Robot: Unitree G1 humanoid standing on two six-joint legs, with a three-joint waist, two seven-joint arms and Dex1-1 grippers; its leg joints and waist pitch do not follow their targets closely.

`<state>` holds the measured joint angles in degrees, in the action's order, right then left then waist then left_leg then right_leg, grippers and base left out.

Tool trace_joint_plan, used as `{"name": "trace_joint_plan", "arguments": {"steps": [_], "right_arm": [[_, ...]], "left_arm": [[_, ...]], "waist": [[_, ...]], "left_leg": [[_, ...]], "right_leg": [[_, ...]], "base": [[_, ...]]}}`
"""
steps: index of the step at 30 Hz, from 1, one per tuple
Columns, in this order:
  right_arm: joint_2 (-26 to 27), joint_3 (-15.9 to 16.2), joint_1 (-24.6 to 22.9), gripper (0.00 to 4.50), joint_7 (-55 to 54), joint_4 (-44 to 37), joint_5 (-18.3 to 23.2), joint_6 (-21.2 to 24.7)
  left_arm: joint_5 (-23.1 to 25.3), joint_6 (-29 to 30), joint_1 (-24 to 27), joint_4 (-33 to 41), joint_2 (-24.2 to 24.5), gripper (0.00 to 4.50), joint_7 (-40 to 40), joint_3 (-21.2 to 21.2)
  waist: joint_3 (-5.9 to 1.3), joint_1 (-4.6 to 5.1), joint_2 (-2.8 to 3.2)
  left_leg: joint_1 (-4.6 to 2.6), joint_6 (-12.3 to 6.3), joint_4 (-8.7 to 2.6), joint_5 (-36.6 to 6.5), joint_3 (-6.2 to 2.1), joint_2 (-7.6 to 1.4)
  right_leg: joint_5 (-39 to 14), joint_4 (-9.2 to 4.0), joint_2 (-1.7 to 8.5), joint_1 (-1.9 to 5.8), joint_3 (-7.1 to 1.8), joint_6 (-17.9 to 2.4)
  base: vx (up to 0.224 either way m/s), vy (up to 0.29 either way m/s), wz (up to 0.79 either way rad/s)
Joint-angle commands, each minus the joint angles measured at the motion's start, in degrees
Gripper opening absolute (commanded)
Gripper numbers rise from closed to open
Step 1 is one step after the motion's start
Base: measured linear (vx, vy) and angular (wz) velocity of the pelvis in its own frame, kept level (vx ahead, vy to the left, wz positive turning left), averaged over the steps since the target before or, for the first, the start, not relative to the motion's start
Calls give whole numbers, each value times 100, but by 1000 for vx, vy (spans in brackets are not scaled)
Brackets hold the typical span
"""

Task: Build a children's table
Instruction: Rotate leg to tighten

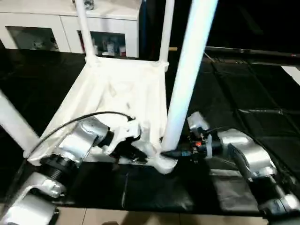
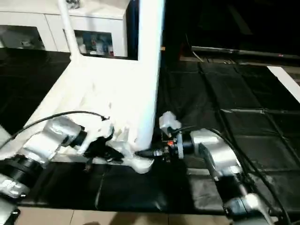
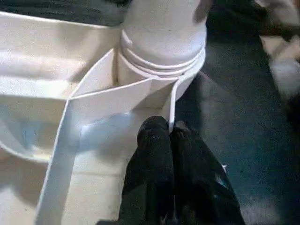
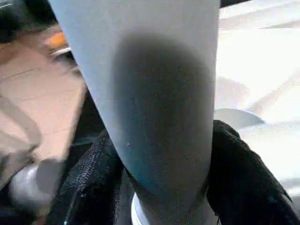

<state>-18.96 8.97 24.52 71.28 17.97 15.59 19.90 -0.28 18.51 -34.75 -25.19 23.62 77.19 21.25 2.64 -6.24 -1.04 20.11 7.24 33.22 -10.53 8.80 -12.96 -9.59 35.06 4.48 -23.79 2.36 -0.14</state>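
Black mat (image 1: 243, 122): one tabletop (image 1: 117, 93), four legs (image 1: 187, 75) upright.

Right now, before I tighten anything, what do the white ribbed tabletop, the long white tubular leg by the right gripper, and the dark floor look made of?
White ribbed tabletop: likely moulded plastic, smooth and slightly glossy, given its thin ribs and rounded socket.
Long white tubular leg: looks like matching plastic, smooth and satin, with stepped rings at its base.
Dark floor: probably glossy tiles or mat panels; it shows seams and reflections.
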Motion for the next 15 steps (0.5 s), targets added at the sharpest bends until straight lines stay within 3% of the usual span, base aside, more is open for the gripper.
{"name": "trace_joint_plan", "arguments": {"steps": [1, 2, 3, 5, 6, 7, 10, 12, 14, 15], "right_arm": [[478, 70, 8, 211, -1041, 1, -249, 195], [532, 53, 19, 209, -1191, 25, -294, 222], [637, 17, 37, 209, -1488, 62, -378, 291], [818, 9, 84, 205, -1953, 82, -497, 432], [973, -10, 150, 204, -2311, 123, -596, 544], [1136, -26, 225, 199, -2680, 181, -712, 614], [1333, -67, 335, 198, -3099, 284, -804, 674], [1647, -126, 517, 196, -3815, 509, -1006, 750], [1723, -51, 584, 196, -4002, 613, -1182, 575], [1764, -48, 593, 248, -3928, 621, -1135, 518]], "left_arm": [[-170, 299, -207, -20, -512, 0, -844, -273], [-174, 338, -207, -28, -560, 0, -934, -303], [-180, 420, -203, -32, -657, 0, -1113, -361], [-161, 581, -205, -42, -860, 0, -1481, -459], [-154, 733, -219, -42, -1032, 0, -1774, -543], [-145, 892, -239, -37, -1218, 0, -2087, -631], [-121, 990, -293, -74, -1441, 0, -2466, -732], [-131, 1094, -409, -180, -1828, 0, -3111, -940], [-112, 1119, -450, -191, -1976, 0, -3331, -977], [-97, 1113, -454, -180, -2010, 0, -3374, -968]], "waist": [[-320, 50, -19], [-320, 50, -19], [-321, 131, -30], [-328, 198, -43], [-331, 238, -17], [-322, 297, -38], [-343, 339, -36], [-346, 397, -35], [-357, 395, -51], [-357, 393, -45]], "left_leg": [[12, 6, -405, -1337, 128, 82], [12, 6, -405, -1337, 128, 82], [47, 96, -421, -1315, 100, 98], [79, 88, -424, -1254, 87, 108], [50, 45, -406, -1293, 98, 115], [63, 42, -402, -1273, 104, 117], [64, -10, -386, -1226, 105, 127], [80, -6, -376, -1083, 110, 125], [75, -43, -368, -1039, 115, 125], [78, -62, -370, -1026, 112, 122]], "right_leg": [[-1947, -463, 206, 326, -127, -977], [-1947, -463, 206, 326, -127, -977], [-2265, -478, 210, 346, -116, -802], [-2334, -495, 206, 361, -106, -678], [-2306, -515, 192, 327, -114, -686], [-2254, -511, 176, 315, -114, -725], [-2162, -512, 171, 319, -114, -741], [-1791, -473, 156, 317, -119, -883], [-1644, -471, 157, 329, -120, -918], [-1581, -463, 159, 336, -120, -936]], "base": [[0, 0, 0], [0, 0, 0], [0, 0, 0], [0, 0, 0], [0, 0, 0], [0, 0, 0], [0, 0, 0], [0, 0, 0], [0, 0, 0], [0, 0, 0]]}}
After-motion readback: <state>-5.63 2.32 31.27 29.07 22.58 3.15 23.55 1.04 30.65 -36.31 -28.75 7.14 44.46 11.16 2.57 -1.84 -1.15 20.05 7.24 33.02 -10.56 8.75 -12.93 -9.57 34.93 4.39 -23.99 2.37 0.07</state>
